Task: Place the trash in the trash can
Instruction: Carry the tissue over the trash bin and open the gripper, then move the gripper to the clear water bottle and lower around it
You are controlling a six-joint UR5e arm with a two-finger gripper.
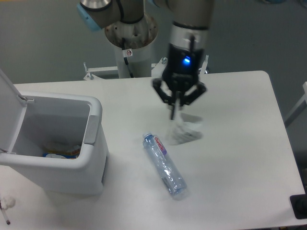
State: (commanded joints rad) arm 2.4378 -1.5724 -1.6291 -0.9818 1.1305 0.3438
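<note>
A clear plastic water bottle point(163, 164) with a blue cap and a red-white label lies on the white table, pointing from upper left to lower right. Right of and above it, my gripper point(174, 115) points down and is shut on a white plastic scrap point(183, 132), which hangs below the fingertips, lifted off the table. The trash can point(94, 158), a white bin with a grey front panel, stands at the left with its lid point(9, 103) open. Some coloured rubbish lies inside it.
The arm's base column point(129, 45) rises at the back edge of the table point(240, 167). A small white lump with a thin stick point(6, 205) lies at the lower left corner. A dark object point(299, 206) sits at the table's lower right corner.
</note>
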